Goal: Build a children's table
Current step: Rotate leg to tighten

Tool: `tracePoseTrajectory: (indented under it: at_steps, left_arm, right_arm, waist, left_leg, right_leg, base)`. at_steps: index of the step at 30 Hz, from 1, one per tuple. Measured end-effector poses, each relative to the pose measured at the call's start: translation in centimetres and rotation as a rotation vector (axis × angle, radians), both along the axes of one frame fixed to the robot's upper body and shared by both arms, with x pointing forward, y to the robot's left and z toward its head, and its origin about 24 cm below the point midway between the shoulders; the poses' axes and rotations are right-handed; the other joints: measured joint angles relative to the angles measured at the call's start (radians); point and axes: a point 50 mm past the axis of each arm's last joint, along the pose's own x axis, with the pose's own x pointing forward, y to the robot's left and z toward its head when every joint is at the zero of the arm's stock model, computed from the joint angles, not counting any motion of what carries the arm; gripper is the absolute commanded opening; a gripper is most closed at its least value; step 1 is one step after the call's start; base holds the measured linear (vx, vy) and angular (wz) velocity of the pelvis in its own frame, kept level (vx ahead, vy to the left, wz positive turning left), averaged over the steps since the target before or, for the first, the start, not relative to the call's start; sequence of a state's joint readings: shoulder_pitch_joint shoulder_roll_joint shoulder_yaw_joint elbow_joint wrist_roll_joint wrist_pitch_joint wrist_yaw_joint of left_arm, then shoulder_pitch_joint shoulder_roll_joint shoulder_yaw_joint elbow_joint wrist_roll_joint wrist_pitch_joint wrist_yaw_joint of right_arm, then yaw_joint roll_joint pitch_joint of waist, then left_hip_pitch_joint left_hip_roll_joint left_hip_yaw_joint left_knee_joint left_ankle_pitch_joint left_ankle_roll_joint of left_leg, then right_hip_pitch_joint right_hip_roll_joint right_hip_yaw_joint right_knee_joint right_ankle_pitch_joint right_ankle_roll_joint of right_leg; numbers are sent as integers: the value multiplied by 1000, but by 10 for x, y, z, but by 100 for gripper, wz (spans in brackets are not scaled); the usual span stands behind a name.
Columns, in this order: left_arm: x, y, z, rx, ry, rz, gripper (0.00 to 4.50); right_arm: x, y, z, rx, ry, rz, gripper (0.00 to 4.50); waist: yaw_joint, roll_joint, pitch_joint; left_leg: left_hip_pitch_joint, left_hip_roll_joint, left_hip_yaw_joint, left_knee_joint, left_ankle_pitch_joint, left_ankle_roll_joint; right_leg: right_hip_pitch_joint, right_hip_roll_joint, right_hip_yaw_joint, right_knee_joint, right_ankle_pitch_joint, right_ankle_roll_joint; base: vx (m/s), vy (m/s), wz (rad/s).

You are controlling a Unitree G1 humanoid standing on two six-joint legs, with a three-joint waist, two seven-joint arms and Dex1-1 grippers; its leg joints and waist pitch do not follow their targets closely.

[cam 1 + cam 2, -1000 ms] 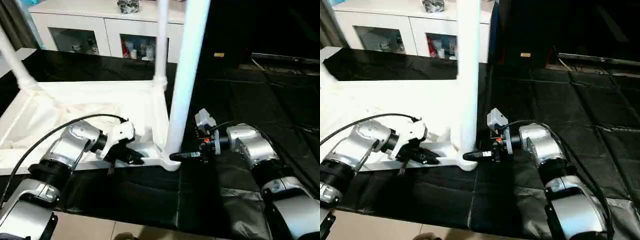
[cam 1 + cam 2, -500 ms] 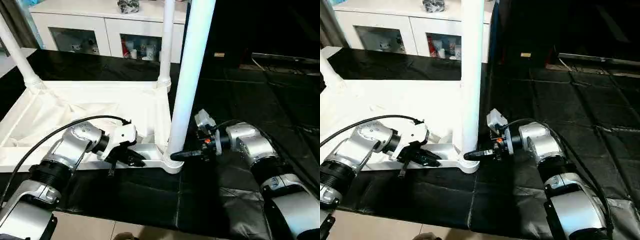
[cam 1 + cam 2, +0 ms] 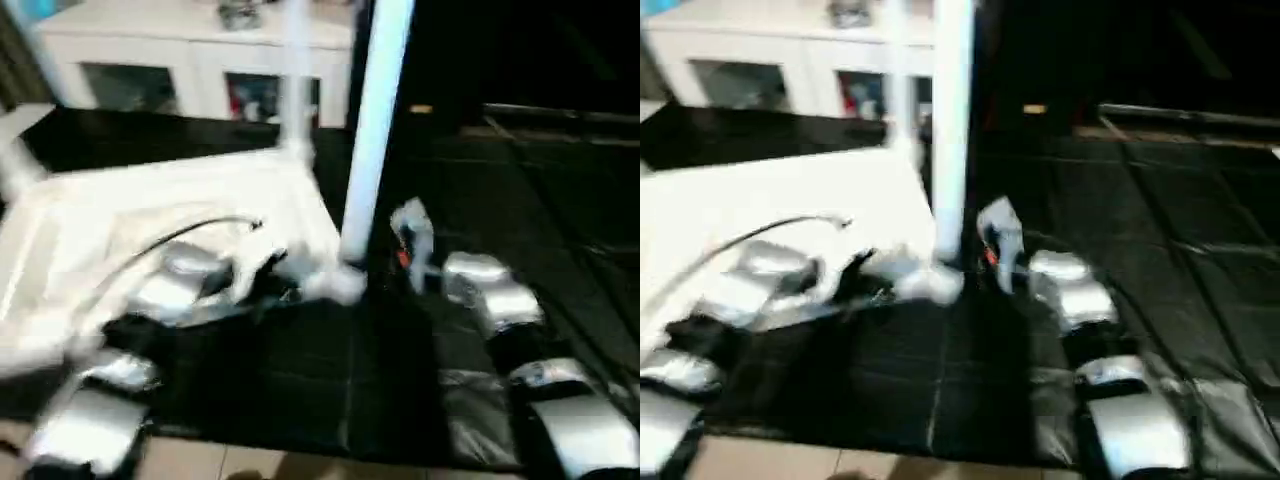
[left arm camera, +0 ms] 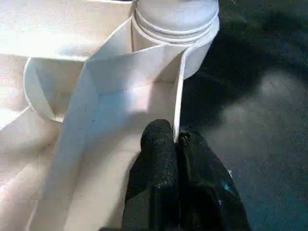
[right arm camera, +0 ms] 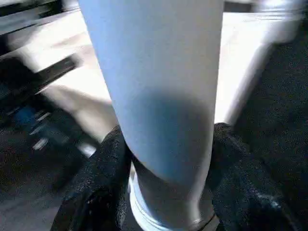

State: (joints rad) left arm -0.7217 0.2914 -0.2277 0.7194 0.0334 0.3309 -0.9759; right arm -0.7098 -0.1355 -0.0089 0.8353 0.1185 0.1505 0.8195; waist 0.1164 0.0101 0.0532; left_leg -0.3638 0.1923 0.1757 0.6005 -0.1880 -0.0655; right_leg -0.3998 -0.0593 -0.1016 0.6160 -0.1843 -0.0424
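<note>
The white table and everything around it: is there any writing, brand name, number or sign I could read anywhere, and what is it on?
No readable text anywhere.
Upturned table top and its near leg: plain white, no label or mark.
Cabinet behind: items behind the glass doors are too blurred to read.
Small yellowish tag on the dark floor covering: too small and blurred to read.
Left pincer and right pincer: plain black fingers, no lettering.

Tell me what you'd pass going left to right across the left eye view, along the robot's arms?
Left forearm → corner socket of the upturned table with its upright leg → right forearm.
</note>
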Motion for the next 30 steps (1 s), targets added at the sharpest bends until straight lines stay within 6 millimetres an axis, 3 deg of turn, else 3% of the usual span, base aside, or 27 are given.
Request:
tracePoseTrajectory:
  at_steps: [7,8,14,22,23,30]
  left_arm:
    - [8,-22,-2,-20,-34,132,0]
    - [9,-22,-1,-20,-37,134,0]
    - [9,-22,0,-18,-45,125,0]
    - [4,-7,0,3,-85,49,0]
    - [3,-6,0,5,-86,35,0]
    - [-2,6,1,20,-82,-79,0]
  right_arm:
    - [12,9,5,-61,-31,-223,200]
    - [12,9,5,-62,-42,-227,252]
    - [9,11,4,-39,-60,-223,316]
    - [1,4,5,-43,-92,-77,371]
    - [0,1,6,-49,-92,-51,395]
    - [-7,-16,9,-69,-80,145,445]
  waist:
    - [-4,1,0]
    - [-4,1,0]
    - [-4,1,0]
    - [-11,1,0]
    - [-11,1,0]
    - [-4,1,0]
  left_leg:
    - [0,0,0,-1,0,0]
    - [-1,0,0,-2,0,0]
    - [-2,0,0,-3,0,1]
    - [-3,0,0,-6,0,1]
    - [-3,0,0,-6,0,1]
    - [-3,0,0,-5,0,1]
  right_leg:
    - [0,0,0,-2,0,-1]
    - [0,0,0,-3,0,-1]
    - [-1,0,0,-4,0,-1]
    - [-3,0,0,-4,0,-1]
    - [-3,0,0,-4,0,-1]
    - [-3,0,0,-4,0,-1]
  base:
    - [0,0,0]
    - [0,0,0]
    - [0,0,0]
    - [0,0,0]
    - [0,0,0]
    - [0,0,0]
